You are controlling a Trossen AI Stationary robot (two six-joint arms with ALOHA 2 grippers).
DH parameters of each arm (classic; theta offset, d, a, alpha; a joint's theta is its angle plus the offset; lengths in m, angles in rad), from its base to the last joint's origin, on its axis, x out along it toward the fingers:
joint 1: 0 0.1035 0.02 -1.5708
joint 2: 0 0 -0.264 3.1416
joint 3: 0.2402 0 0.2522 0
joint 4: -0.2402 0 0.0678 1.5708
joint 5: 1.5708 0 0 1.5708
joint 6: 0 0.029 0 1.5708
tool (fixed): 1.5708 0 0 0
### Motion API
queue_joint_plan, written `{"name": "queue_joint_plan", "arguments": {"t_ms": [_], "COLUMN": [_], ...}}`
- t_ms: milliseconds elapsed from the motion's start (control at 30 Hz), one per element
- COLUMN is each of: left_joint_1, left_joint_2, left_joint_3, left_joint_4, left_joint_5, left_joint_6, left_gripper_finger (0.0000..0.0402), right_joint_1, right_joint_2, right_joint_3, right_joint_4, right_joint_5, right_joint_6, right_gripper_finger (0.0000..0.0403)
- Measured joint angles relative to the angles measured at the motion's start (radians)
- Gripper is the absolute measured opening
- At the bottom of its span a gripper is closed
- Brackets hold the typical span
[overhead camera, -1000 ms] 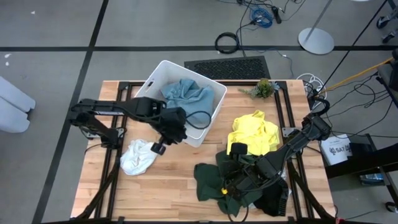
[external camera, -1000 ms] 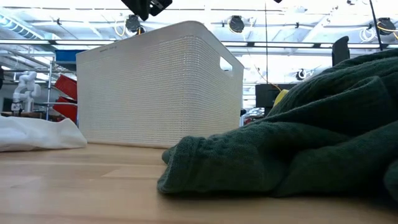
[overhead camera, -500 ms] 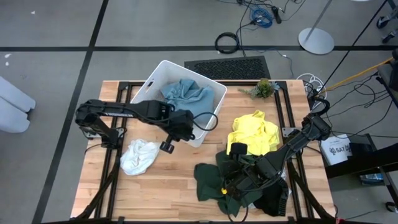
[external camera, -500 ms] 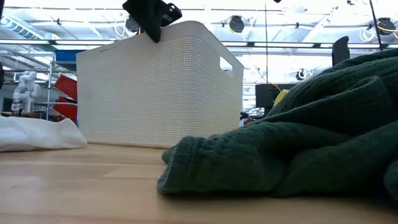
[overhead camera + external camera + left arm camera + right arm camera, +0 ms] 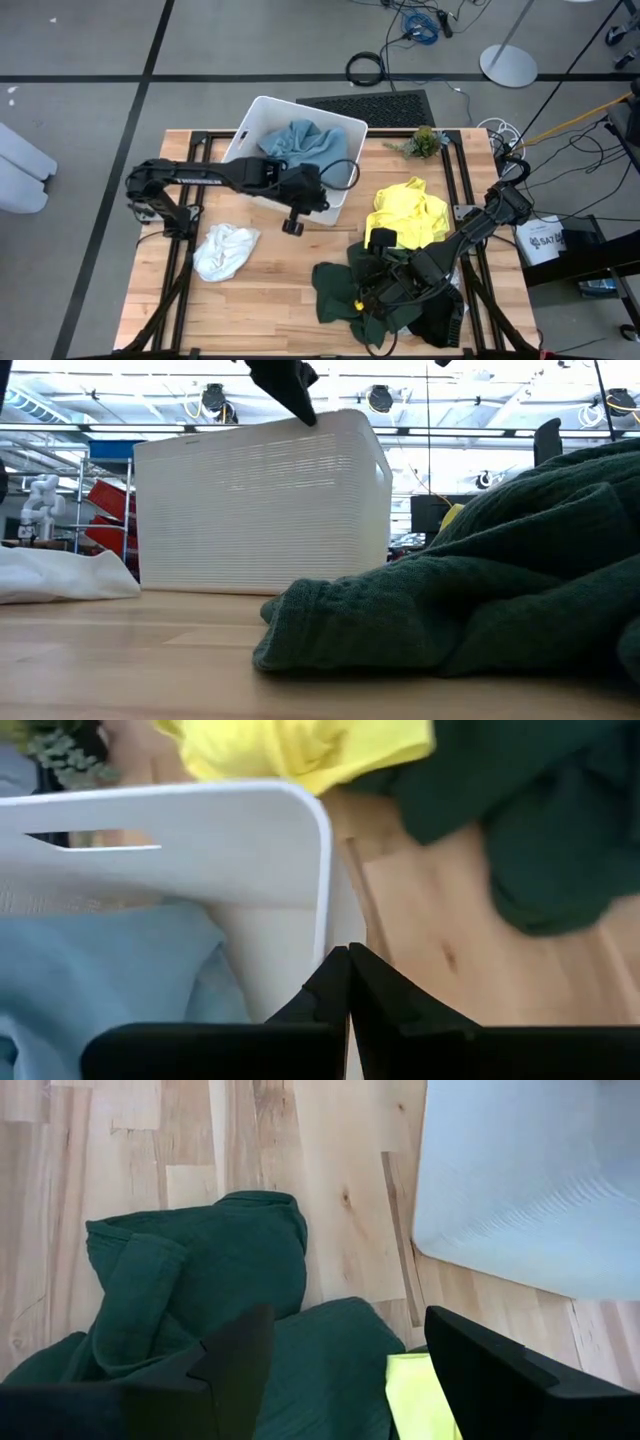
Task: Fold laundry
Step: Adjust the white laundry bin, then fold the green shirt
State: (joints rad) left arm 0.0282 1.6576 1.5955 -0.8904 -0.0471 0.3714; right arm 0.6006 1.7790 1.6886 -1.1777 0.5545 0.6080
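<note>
A pale wooden plank worktop (image 5: 285,275) on a black frame is set on grey taped floor strewn with cables. At twelve o'clock a rigid white plastic tub (image 5: 248,135) holds light blue cloth (image 5: 305,145); the left gripper (image 5: 293,226), jaws shut on the tub's rim, is beside it. The right gripper (image 5: 357,305), jaws wide, hangs over dark green cloth (image 5: 335,285) at five o'clock. Bright yellow cloth (image 5: 405,212) lies at three, small white cloth (image 5: 224,250) at eight.

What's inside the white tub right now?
A crumpled light blue cloth fills most of the white tub. Whatever may lie under the cloth is covered, and only part of the tub's floor can be seen.
</note>
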Motion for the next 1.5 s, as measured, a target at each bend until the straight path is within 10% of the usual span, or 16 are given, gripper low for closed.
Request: {"name": "queue_joint_plan", "arguments": {"t_ms": [567,1033,1267,1500], "left_joint_1": [0.170,0.012,-0.175,-0.344], "left_joint_2": [0.014,-0.285,-0.469,-0.654], "left_joint_3": [-0.002,0.029,-0.186,-0.559], "left_joint_4": [0.120,-0.203,-0.062,0.267], "left_joint_5": [0.111,0.249,0.210,-0.082], "left_joint_6": [-0.001,-0.176,-0.359,-0.551], "left_gripper_finger": [0.0011,0.0011,0.0011,0.0011], "right_joint_1": [0.000,0.000,0.000,0.000], "right_joint_2": [0.000,0.000,0.000,0.000], "right_joint_3": [0.000,0.000,0.000,0.000], "right_joint_4": [-0.001,0.001,0.018,0.134], "right_joint_5": [-0.001,-0.001,-0.002,-0.005], "right_joint_6": [-0.002,-0.011,-0.026,-0.039], "right_gripper_finger": [0.0247,0.0247,0.0247,0.0247]}}
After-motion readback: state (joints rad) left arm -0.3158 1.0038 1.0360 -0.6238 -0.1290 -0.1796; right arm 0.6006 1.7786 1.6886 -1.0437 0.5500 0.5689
